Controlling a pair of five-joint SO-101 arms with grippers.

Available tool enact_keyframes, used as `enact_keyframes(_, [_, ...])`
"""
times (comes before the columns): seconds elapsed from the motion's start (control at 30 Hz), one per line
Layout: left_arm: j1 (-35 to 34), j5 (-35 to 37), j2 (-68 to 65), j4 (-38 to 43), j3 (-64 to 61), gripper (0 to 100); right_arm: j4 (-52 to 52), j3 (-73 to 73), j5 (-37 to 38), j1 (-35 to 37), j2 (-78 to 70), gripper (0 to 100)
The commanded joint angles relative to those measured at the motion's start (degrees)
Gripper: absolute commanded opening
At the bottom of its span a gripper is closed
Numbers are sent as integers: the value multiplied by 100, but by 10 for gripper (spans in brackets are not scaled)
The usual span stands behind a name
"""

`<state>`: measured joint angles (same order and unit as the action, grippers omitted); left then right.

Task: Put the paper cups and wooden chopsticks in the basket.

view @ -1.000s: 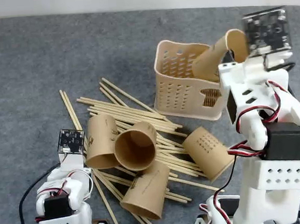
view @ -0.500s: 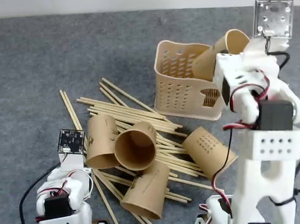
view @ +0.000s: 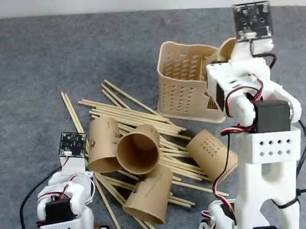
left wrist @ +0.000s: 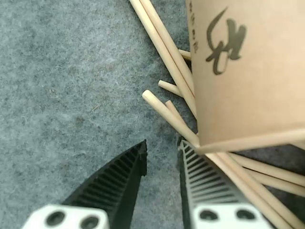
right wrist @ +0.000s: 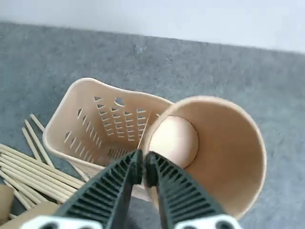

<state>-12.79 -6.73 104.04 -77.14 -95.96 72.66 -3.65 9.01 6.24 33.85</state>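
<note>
One cup of five is at the basket rim, tilted, its wall pinched in my right gripper; not released yet. Four cups and all chopsticks lie on the table. Left gripper slightly parted, empty, beside a cup.
</note>
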Motion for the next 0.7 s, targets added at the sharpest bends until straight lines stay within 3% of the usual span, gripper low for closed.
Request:
enact_keyframes(0.0, [-13,44,4,-9,-119,120,22,400,360,40,31,5])
enact_keyframes(0.17, [-13,44,4,-9,-119,120,22,690,844,75,13,5])
enact_keyframes(0.57, [-13,44,4,-9,-119,120,13,787,1090,48,4,52])
enact_keyframes(0.67, [-13,44,4,-9,-119,120,13,787,1679,75,4,52])
